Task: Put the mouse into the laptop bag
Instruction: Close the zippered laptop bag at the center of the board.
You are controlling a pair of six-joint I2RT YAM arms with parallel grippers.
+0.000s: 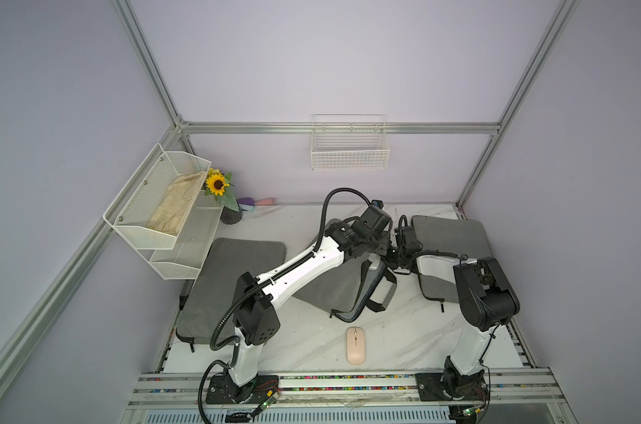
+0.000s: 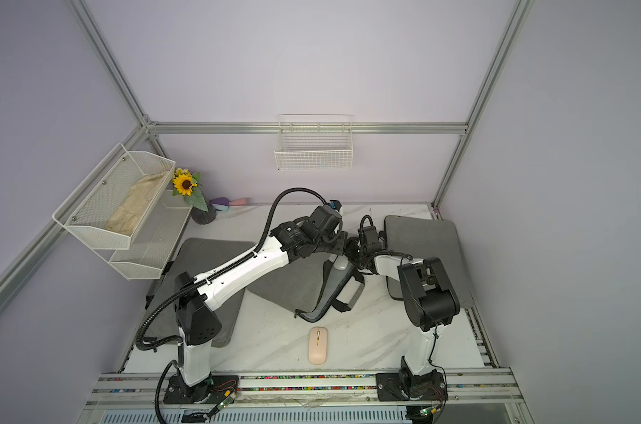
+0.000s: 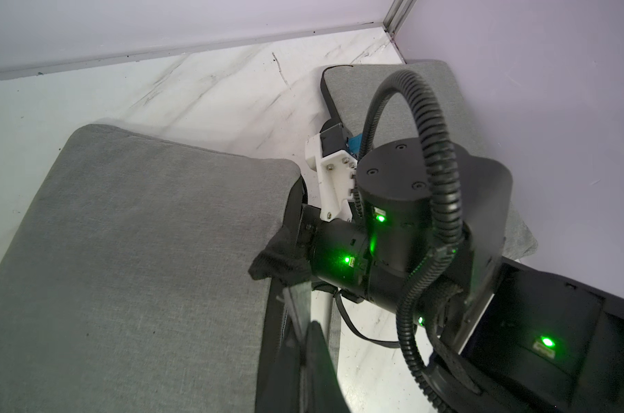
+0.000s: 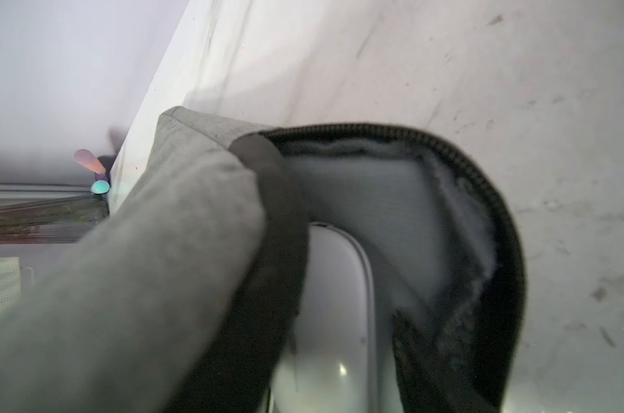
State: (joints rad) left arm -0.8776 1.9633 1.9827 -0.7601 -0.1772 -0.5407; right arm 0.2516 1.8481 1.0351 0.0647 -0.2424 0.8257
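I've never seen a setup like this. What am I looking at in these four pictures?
Two robot arms stand at a marble table, each ending in a two-fingered gripper. Two pictures look down from overhead, nearly identical. The other two come from cameras on the arms' wrists. On the table lie an open laptop bag, two other gray bags and a pink mouse. The left gripper is shut, apparently pinching the laptop bag's rim to hold it open. The right wrist view shows a white mouse inside that bag. Whether the right gripper grips it is unclear.
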